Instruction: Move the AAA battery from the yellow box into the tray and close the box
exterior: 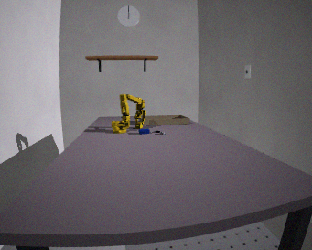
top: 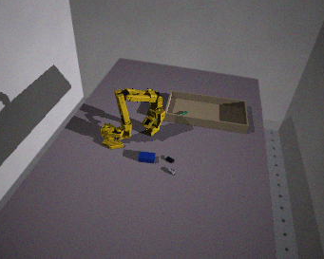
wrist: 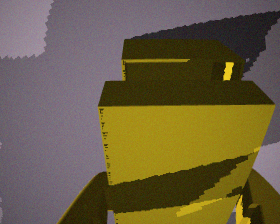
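Note:
My gripper (top: 152,120) is shut on a yellow box part that looks like the yellow lid (wrist: 181,160), and it fills the wrist view. Beyond it in the wrist view lies a second, smaller-looking yellow box part, seemingly the base (wrist: 178,62), on the table in shadow. The two are apart and not lined up. In the top view the held part hangs low beside the near-left corner of the tan tray (top: 208,111). A small green object, apparently the AAA battery (top: 182,112), lies inside the tray near its left end.
A blue box (top: 146,157) lies in front of the arm's base. A small black object (top: 169,159) and a small grey object (top: 170,171) lie just right of it. The arm (exterior: 131,113) and tray sit far back on the table.

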Available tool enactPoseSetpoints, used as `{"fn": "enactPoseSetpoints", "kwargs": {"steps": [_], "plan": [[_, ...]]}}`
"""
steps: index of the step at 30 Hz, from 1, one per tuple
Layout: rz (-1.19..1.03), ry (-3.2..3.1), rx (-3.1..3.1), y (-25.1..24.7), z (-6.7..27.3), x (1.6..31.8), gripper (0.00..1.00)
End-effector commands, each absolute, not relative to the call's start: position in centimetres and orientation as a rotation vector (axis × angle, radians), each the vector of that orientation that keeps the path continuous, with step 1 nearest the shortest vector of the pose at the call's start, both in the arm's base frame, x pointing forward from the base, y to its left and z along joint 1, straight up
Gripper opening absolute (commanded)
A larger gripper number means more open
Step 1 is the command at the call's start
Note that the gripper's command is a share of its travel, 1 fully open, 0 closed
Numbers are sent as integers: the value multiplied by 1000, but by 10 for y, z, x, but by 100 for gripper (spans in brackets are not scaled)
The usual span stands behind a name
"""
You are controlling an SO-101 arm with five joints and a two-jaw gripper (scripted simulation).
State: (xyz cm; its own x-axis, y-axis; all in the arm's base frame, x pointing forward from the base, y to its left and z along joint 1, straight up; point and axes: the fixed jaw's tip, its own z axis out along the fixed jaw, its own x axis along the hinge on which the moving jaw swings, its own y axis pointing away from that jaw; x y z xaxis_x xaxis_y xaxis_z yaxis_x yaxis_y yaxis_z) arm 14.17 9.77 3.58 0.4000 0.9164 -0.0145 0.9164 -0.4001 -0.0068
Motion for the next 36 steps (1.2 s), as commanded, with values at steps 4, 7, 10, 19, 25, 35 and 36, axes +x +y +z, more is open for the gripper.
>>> {"fn": "enactPoseSetpoints", "kwargs": {"steps": [4,7,10,19,25,35,36], "plan": [[0,1734,2620,100,37,143,21],[0,1734,2620,100,37,143,21],[0,1734,2620,100,37,143,21],[0,1734,2620,100,37,143,21],[0,1734,2620,99,36,142,21],[0,1734,2620,96,34,142,21],[0,1734,2620,96,34,142,21]]}}
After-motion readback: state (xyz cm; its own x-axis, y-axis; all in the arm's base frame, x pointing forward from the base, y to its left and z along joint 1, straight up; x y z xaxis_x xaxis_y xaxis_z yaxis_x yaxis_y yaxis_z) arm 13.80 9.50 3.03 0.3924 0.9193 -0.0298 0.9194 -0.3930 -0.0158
